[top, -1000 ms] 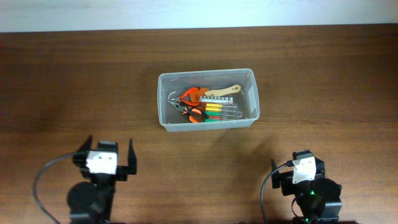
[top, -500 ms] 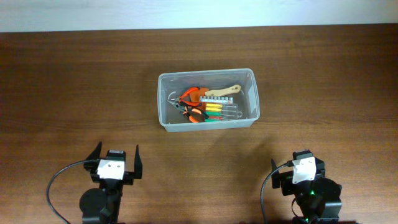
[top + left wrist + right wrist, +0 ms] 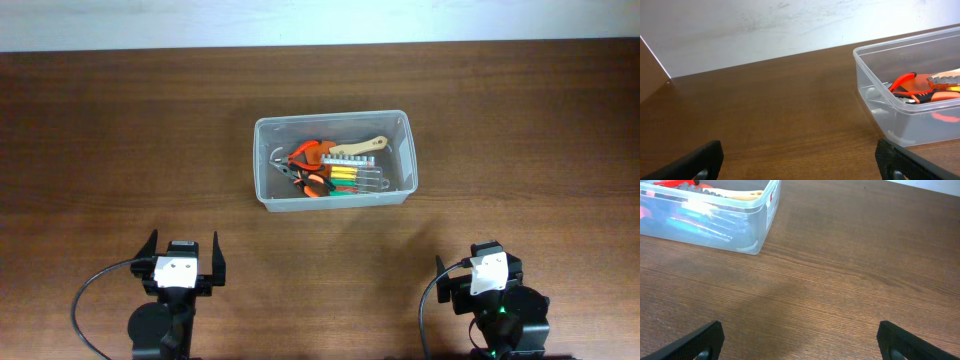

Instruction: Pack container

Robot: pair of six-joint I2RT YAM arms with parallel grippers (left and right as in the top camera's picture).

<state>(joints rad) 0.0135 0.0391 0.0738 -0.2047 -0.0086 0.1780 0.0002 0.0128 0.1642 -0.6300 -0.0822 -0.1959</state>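
One clear rectangular container (image 3: 330, 204), rounded at the corners and rimmed, sits mid-desk (image 3: 520, 130). It holds orange-handled pliers (image 3: 308, 172), a wooden-handled brush (image 3: 362, 147) and small tools with green and yellow handles (image 3: 346, 179). Both arms sit at the near edge, well apart from it. The left gripper (image 3: 182, 257) has its fingers wide and empty. The right gripper (image 3: 800, 341) likewise spreads its fingers wide, holding nothing.

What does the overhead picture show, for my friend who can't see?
A clear container holding orange pliers and a wooden-handled tool sits on a brown table. The left gripper and right gripper sit open near the table's front edge, holding nothing.
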